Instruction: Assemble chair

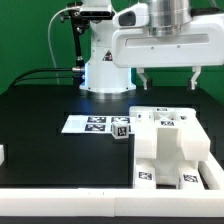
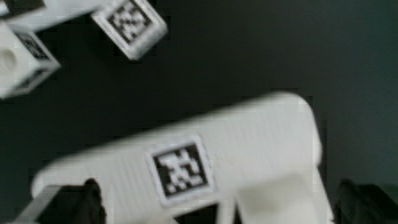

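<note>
From where I stand, the robot arm (image 1: 165, 40) reaches in from its base at the back of the black tabletop (image 1: 45, 115). Its claw (image 1: 171, 80) hangs above the chair pieces (image 1: 168, 150) with a clear gap under it. The claw is spread wide: its two fingers (image 1: 148, 80) are well apart and have nothing between them. The chair pieces are a cluster of matte white blocks and bars with black-and-white tags. They sit on the tabletop toward the exterior view's right, close to the front edge, and several of them are packed so closely that I cannot tell which are joined and which merely touch. A small tagged block (image 1: 122, 128) stands just beside that cluster on the exterior view's left. It is at the end of the marker board (image 1: 88, 123), a flat strip lying on the tabletop in front of the arm's base, though whether block and strip touch I cannot tell. In the wrist view, a thick white bar (image 2: 231, 135) with rounded edges lies on a slant below the camera and fills much of the picture, with one tag (image 2: 178, 167) facing up. The dark fingertips (image 2: 68, 200) show blurred on either side of its near end, and I cannot tell from here whether they touch it. Two more tagged white pieces (image 2: 125, 22) lie beyond the bar, apart from it on the dark surface.
</note>
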You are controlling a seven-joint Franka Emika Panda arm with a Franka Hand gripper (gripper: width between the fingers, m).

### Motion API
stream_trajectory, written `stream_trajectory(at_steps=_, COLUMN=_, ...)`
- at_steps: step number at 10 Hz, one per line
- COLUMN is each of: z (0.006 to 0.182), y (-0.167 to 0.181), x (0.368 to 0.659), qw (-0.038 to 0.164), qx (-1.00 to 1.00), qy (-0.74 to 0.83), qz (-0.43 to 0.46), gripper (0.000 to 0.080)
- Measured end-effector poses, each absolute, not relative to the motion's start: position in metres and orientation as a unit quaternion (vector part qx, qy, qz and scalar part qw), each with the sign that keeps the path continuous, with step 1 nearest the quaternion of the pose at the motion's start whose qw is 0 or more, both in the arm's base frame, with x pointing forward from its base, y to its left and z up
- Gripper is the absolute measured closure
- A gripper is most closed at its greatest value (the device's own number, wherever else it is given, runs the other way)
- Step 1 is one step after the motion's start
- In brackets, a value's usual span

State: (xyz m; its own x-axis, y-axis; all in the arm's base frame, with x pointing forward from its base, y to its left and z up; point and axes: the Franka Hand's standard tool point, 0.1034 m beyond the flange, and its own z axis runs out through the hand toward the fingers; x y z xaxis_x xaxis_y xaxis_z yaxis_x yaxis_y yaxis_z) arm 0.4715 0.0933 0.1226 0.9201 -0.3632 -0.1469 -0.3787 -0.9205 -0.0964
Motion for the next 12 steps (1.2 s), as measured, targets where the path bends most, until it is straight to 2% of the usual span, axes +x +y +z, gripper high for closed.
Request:
stream_trajectory(at_steps=3, z=0.121, y=0.093, x=0.472, qw=0.061, qx=-0.979, qy=0.186, qz=0.058, gripper=0.015)
stream_trajectory(at_steps=5, z=0.104, y=0.095, x=0.449, qw=0.055, qx=-0.99, qy=0.125, qz=0.026, gripper=0.015)
stream_trajectory(at_steps=6, z=0.108, y=0.094, x=0.442, qw=0.054, qx=-0.991, qy=0.118, qz=0.024, gripper=0.015)
stream_trajectory(at_steps=7, z=0.109, y=0.096, x=0.437, qw=0.039, qx=-0.992, qy=0.116, qz=0.01, gripper=0.015)
stream_trajectory(at_steps=8, z=0.102, y=0.098, x=0.431, qw=0.034, qx=-0.99, qy=0.134, qz=0.005, gripper=0.015)
stream_trajectory(at_steps=12, z=0.101, y=0.097, x=0.431, qw=0.034, qx=-0.991, qy=0.129, qz=0.006, gripper=0.015)
